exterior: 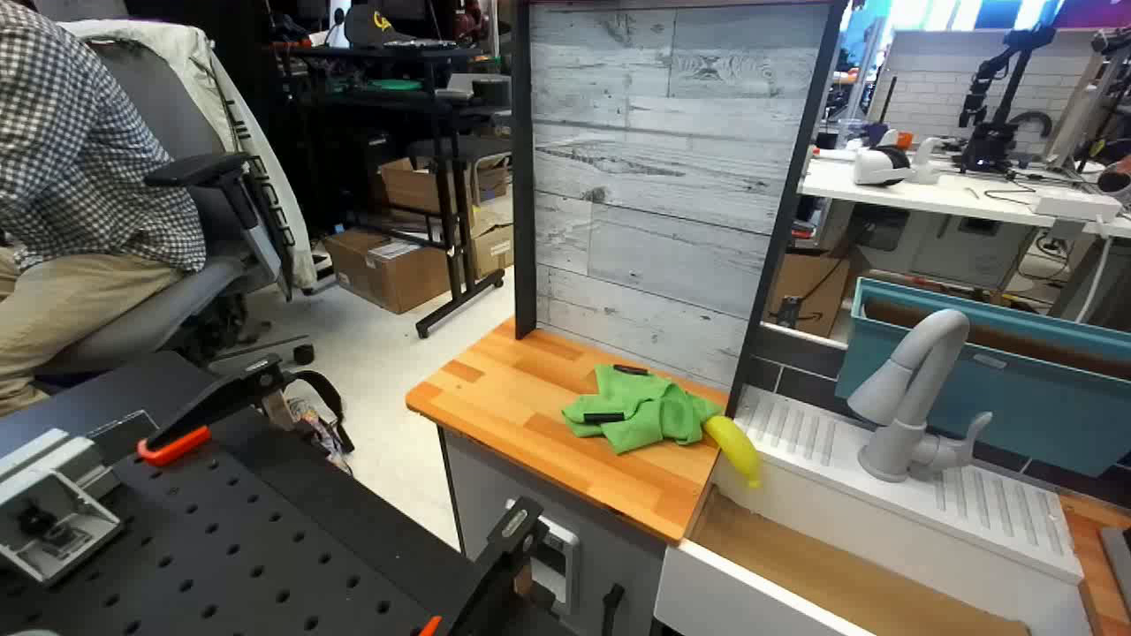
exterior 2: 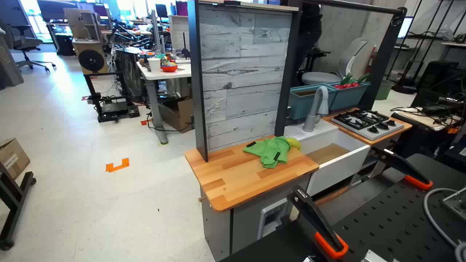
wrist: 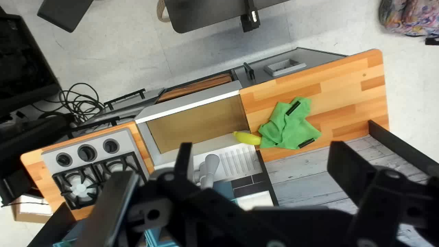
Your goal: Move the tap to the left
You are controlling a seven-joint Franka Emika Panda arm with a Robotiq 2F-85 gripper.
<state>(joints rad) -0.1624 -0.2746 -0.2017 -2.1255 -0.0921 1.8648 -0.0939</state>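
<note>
Wrist view: jaws apart, tool [wrist: 261,151] points down, tap [wrist: 210,167] well below.

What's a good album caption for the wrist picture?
Looking down past the open tool: a grey tap, white sink, yellow banana and green cloth.

The tap [exterior: 922,389] looks like smooth, matt plastic. The desk [exterior: 508,402] is smooth wood, the green cloth [exterior: 654,411] soft, matt fabric. The back panel [exterior: 654,177] shows weathered, knotty wood grain. The yellow object [exterior: 733,448] looks like smooth plastic; the claw [wrist: 262,154] looks mostly matt.
</note>
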